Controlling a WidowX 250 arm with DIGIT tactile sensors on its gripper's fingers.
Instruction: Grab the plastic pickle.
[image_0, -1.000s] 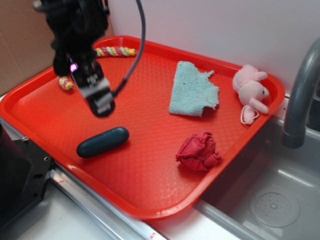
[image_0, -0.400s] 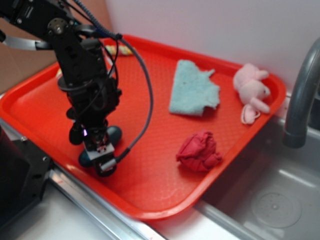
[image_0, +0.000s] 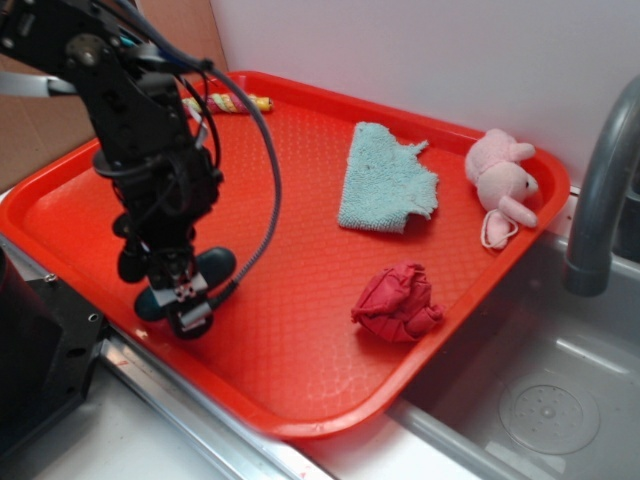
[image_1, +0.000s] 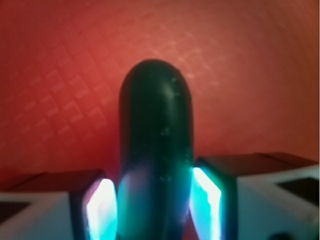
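In the exterior view, the gripper (image_0: 183, 296) is down at the near left part of the red tray (image_0: 300, 390), straddling the pickle (image_0: 212, 264), which lies flat on the tray floor with one rounded end showing to the right of the arm and the other poking out on the left. A blue cloth (image_0: 385, 180), a crumpled red cloth (image_0: 397, 303), a pink plush toy (image_0: 503, 180) and a braided rope (image_0: 228, 102) lie well apart from it. A sink (image_0: 545, 400) and faucet (image_0: 600, 190) sit to the right.

In the wrist view, the pickle (image_1: 156, 150) runs straight up the middle between the two fingers (image_1: 100, 207), which flank it closely on either side. The picture is too blurred to say whether the pads are pressing it or only just beside it.

The pickle looks like smooth, hard, light plastic, so it is likely stiff and slippery, and its rounded sides may let it squirt out of a weak pinch. The best hold seems to be across its short width near mid-length, where the sides run parallel.
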